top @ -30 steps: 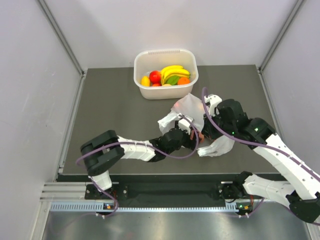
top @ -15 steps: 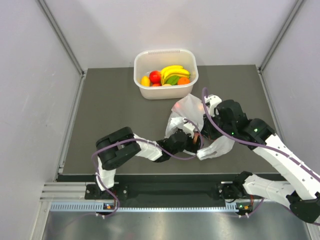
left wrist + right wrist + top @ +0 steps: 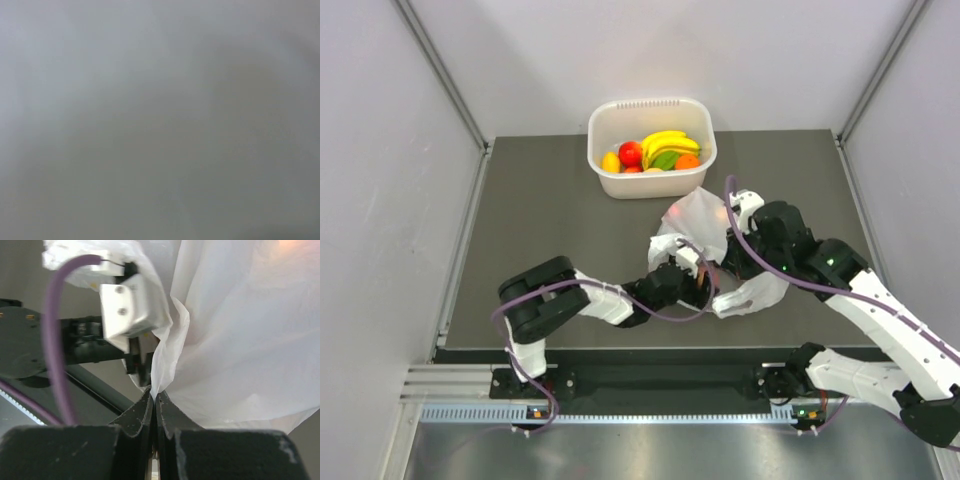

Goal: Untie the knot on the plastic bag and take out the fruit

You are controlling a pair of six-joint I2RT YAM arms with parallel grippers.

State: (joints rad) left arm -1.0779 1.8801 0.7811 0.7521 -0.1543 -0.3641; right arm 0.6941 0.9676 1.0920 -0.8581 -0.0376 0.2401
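Observation:
The plastic bag (image 3: 703, 225) lies crumpled mid-table, thin white plastic. It also fills the right wrist view (image 3: 240, 340). My right gripper (image 3: 154, 396) is shut on a folded edge of the bag; in the top view it (image 3: 732, 266) sits at the bag's right side. My left gripper (image 3: 686, 277) is pushed against the bag's near left side, partly under the plastic. The left wrist view is a grey-white blur, so its jaws do not show. A faint pinkish glow (image 3: 295, 246) of fruit shows through the plastic. The knot is hidden.
A white tub (image 3: 650, 103) stands at the back middle of the dark table, holding yellow bananas (image 3: 665, 142), a red apple (image 3: 631, 153) and other fruit. Grey walls close in the left, right and back sides.
My left arm's elbow swung right, then back a little to the left, while its gripper stayed at the bag. The right gripper kept its hold on the bag edge.

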